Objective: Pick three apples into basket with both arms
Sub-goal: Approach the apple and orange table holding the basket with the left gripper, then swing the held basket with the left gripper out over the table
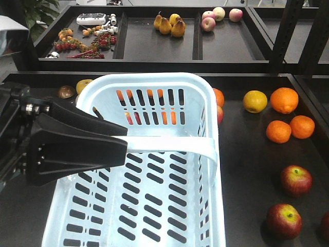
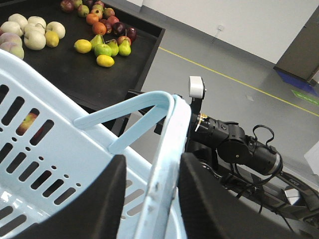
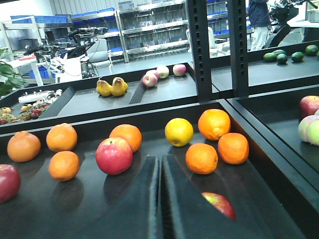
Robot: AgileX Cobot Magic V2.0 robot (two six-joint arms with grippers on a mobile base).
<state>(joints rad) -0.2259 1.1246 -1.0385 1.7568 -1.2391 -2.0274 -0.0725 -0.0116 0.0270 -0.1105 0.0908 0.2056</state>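
Observation:
The pale blue basket (image 1: 154,206) fills the middle of the front view, its band handle (image 1: 175,145) across it. It holds no fruit. My left gripper (image 1: 121,144) reaches in from the left. In the left wrist view its jaws stand astride the basket's band handle, one on each side, shut on it. Two dark red apples (image 1: 296,180) (image 1: 284,220) lie to the right of the basket, and a third shows at the frame edge (image 1: 325,226). My right gripper (image 3: 160,159) is shut and holds nothing. One apple (image 3: 219,203) peeks out from behind its right finger.
Oranges (image 1: 284,100) (image 1: 278,131) (image 1: 302,126) and a yellow fruit (image 1: 255,101) lie behind the apples. A brighter pink-red apple (image 3: 114,155) and more oranges (image 3: 62,137) sit behind the basket. Raised tray edges (image 1: 154,67) and black shelf posts (image 3: 197,50) border the area.

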